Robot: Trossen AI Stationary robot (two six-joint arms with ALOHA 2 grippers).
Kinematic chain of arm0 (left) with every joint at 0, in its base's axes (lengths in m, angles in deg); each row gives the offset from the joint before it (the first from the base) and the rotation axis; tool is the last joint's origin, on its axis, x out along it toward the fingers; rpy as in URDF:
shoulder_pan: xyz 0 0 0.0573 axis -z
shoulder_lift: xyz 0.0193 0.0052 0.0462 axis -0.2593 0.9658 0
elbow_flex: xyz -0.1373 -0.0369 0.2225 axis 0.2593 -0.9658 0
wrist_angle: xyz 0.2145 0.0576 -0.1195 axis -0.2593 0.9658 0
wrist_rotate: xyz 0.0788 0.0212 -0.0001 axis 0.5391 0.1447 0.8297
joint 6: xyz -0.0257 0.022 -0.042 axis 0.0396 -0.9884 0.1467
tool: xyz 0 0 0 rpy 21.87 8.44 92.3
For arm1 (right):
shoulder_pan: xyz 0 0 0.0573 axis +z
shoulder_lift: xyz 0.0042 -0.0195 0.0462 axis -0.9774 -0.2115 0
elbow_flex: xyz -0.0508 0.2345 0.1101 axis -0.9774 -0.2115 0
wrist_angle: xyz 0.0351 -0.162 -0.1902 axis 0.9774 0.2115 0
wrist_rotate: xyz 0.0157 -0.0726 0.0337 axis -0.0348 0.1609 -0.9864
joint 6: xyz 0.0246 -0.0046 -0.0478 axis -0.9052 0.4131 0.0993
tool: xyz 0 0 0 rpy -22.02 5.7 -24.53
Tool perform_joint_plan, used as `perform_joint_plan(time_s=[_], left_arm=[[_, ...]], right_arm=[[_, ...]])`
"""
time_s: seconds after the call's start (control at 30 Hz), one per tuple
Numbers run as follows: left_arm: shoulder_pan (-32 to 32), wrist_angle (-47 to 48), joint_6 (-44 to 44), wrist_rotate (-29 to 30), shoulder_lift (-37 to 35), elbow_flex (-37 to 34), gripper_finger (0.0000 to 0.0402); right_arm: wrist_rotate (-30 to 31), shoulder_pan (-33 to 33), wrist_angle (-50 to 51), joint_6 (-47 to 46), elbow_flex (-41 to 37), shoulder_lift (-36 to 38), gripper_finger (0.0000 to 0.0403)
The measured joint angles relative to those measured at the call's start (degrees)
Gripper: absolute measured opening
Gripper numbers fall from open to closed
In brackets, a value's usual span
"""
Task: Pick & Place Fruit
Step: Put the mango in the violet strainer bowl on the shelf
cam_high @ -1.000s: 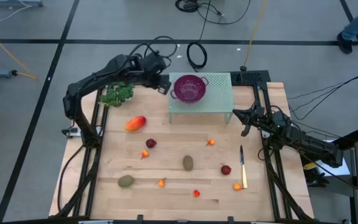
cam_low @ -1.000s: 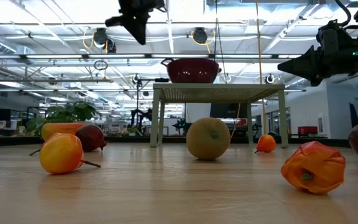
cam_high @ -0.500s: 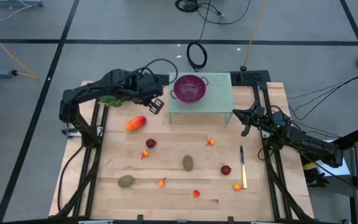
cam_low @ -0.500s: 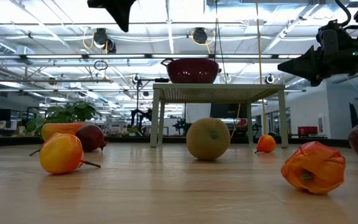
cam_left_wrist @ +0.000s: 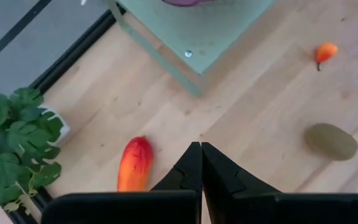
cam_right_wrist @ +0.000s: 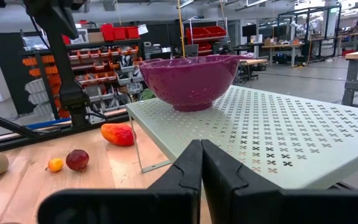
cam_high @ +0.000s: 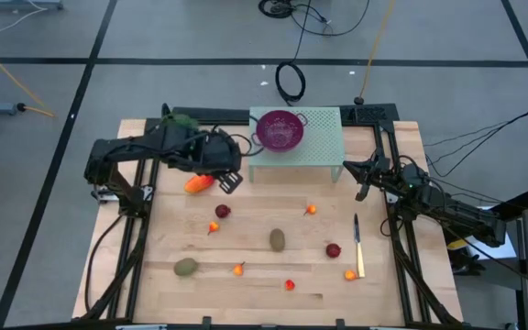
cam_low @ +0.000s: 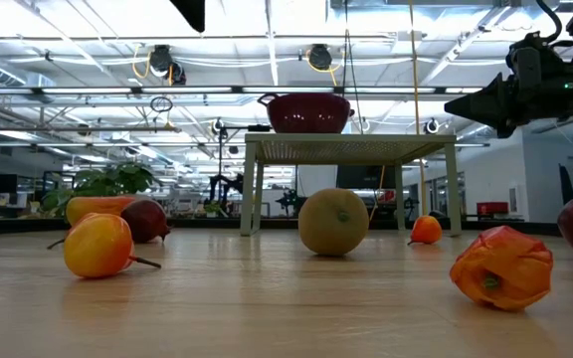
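Several pieces of fruit lie on the wooden table: an orange-red oval (cam_high: pixel 198 183) (cam_left_wrist: pixel 134 165), two kiwi-like ovals (cam_high: pixel 277 240) (cam_high: pixel 185 267), dark red balls (cam_high: pixel 222 211) (cam_high: pixel 334 250) and tiny orange ones (cam_high: pixel 311 210). My left gripper (cam_high: pixel 230 179) (cam_left_wrist: pixel 201 147) hangs shut above the table, just right of the orange-red oval and clear of it. My right gripper (cam_high: pixel 363 180) (cam_right_wrist: pixel 199 147) waits shut at the table's right side, beside the green stand (cam_high: pixel 319 147).
A purple colander (cam_high: pixel 280 128) (cam_right_wrist: pixel 188 79) stands on the pale green perforated stand at the far middle. A leafy sprig (cam_left_wrist: pixel 14 143) sits at the far left, partly under the left arm. A slim knife (cam_high: pixel 358 246) lies near the right edge. Bare wood shows around the scattered fruit.
My left gripper has swung away from the colander toward the table's near edge, rolling somewhat, and now hangs beside the orange-red oval. It has just finished closing. No fruit has moved.
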Motion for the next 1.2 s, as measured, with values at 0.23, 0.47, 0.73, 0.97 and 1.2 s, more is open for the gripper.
perform_joint_plan(time_s=[0.23,0.47,0.73,0.97,1.2], left_arm=[[0.1,-0.1,5.6,-3.0,-7.0,-13.5,0.0001],[0.2,-12.5,8.4,-4.8,-18.1,-31.3,0.0001],[0.2,-16.4,9.4,-6.7,-24.1,-43.9,0.0001],[0.0,-16.7,6.0,-8.2,-24.6,-49.2,0.0001],[-3.0,-18.8,-1.0,-8.6,-24.6,-52.6,0.0002]], right_arm=[[0.0,0.0,0.0,0.0,0.0,0.0,0.0000],[0.0,0.0,0.5,0.0,0.0,0.0,0.0000],[0.0,0.0,0.5,0.0,0.0,0.0,0.0000],[0.0,0.0,0.5,0.0,0.0,0.0,0.0000],[0.0,0.0,0.5,0.0,0.0,0.0,0.0000]])
